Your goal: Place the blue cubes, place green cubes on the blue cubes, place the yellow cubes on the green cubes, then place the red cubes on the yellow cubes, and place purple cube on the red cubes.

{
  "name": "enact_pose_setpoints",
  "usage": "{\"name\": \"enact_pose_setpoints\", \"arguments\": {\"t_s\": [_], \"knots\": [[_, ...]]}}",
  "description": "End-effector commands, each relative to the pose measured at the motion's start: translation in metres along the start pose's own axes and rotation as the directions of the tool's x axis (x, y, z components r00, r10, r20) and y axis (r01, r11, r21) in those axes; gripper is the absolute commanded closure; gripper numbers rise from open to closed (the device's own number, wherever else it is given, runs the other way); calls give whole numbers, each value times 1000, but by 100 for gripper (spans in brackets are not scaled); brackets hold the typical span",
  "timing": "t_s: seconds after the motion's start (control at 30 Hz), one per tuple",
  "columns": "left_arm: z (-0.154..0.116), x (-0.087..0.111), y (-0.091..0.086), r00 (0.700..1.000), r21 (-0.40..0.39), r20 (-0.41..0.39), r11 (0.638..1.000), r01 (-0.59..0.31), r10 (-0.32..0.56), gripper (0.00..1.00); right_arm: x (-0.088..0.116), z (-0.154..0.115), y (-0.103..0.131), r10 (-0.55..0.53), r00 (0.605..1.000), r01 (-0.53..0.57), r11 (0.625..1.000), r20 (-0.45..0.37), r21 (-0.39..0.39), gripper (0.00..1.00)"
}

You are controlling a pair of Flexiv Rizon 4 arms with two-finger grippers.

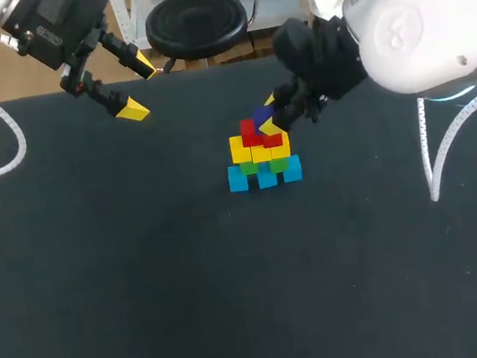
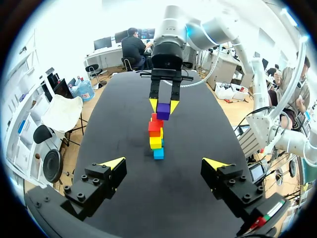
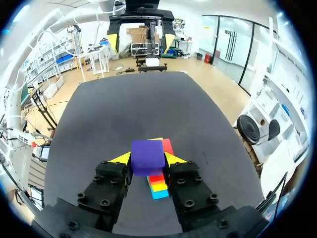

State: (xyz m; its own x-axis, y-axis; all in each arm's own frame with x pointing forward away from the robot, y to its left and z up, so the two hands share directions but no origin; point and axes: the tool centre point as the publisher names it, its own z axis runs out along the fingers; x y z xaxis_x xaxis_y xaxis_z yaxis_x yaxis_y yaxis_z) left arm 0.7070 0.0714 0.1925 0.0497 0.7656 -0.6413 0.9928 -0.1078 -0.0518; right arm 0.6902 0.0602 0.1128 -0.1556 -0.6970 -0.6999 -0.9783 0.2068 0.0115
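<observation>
right jaws clamp the purple cube above the red cubes; centre it, lower gently, then let go. left jaws gape.

Broad matte black table under even light

- The purple cube is coloured a deep, plain violet.
- The red cubes, yellow cubes and green cubes are each coloured solidly.
- The blue cubes are tinted a light cyan.
- The table is covered in plain black.
- The left gripper and right gripper are finished in black, tipped with bright yellow.
- The right arm is cased in white.
</observation>
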Motion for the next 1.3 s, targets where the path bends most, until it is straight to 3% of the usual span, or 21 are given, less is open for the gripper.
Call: {"name": "enact_pose_setpoints", "arguments": {"t_s": [0.03, 1.3], "knots": [[0, 1, -1, 1000, -2, 2, 1000, -3, 3, 0, 0, 2, -2, 2, 1000, -2, 1000, -3, -4, 100], [0, 1, -1, 1000, -2, 2, 1000, -3, 3, 0, 1, 9, -12, 17, 1000, -17, 1000, -1, -5, 100]]}}
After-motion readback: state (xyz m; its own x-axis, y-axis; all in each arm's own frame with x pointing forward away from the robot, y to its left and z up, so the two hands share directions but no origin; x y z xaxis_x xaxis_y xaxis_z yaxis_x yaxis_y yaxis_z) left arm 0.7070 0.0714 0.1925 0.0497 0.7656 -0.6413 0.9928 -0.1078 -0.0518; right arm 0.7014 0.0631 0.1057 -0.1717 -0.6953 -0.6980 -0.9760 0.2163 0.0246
